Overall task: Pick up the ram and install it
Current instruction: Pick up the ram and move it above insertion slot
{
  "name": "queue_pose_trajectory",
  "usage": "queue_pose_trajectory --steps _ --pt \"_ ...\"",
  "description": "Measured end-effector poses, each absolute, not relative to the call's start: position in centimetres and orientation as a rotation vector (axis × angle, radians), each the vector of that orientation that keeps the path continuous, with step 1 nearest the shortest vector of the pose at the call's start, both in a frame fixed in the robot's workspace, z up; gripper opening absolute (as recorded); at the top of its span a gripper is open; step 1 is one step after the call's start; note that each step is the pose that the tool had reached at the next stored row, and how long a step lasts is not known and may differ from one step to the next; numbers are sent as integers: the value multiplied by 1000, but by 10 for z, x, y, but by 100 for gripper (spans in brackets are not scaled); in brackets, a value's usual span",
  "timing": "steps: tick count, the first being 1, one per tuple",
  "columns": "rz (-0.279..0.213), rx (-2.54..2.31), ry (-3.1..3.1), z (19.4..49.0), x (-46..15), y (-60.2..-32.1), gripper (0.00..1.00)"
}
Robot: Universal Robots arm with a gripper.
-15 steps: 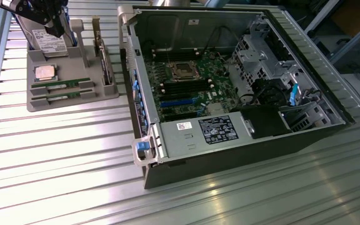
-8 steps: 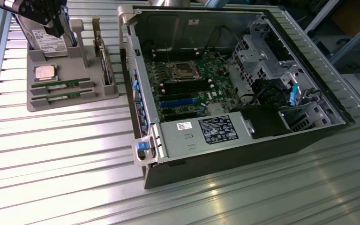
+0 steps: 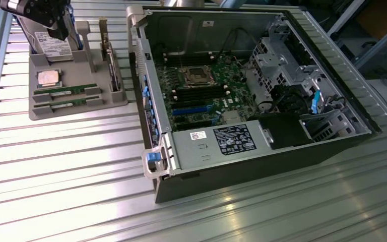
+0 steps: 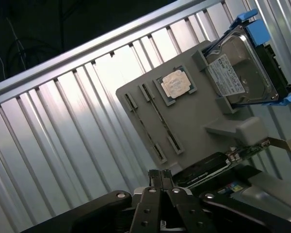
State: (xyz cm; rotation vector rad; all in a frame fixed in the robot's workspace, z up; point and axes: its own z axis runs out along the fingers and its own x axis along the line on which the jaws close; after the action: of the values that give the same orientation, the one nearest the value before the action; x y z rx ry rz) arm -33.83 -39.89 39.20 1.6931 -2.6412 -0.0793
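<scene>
Ram (image 3: pixel 66 91) stands on its long edge in the grey tray (image 3: pixel 106 102) at the left of the exterior view, just above its twin (image 3: pixel 66 105) and below the silver chip (image 3: pixel 48 78). The gripper (image 3: pixel 58 30) hangs at upper left over the hard drive (image 3: pixel 49 44), its fingers pressed together, gripping nothing.

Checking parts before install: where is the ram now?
On the exterior view's left, the ram, two sticks side by side, lies in the grey tray next to the processor chip, outside the computer case.
</scene>
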Motion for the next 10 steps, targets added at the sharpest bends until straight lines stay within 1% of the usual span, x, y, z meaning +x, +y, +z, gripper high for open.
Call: queue_pose_trajectory --steps 10 --pt "-79 1786 -2577 392 -338 -399 11"
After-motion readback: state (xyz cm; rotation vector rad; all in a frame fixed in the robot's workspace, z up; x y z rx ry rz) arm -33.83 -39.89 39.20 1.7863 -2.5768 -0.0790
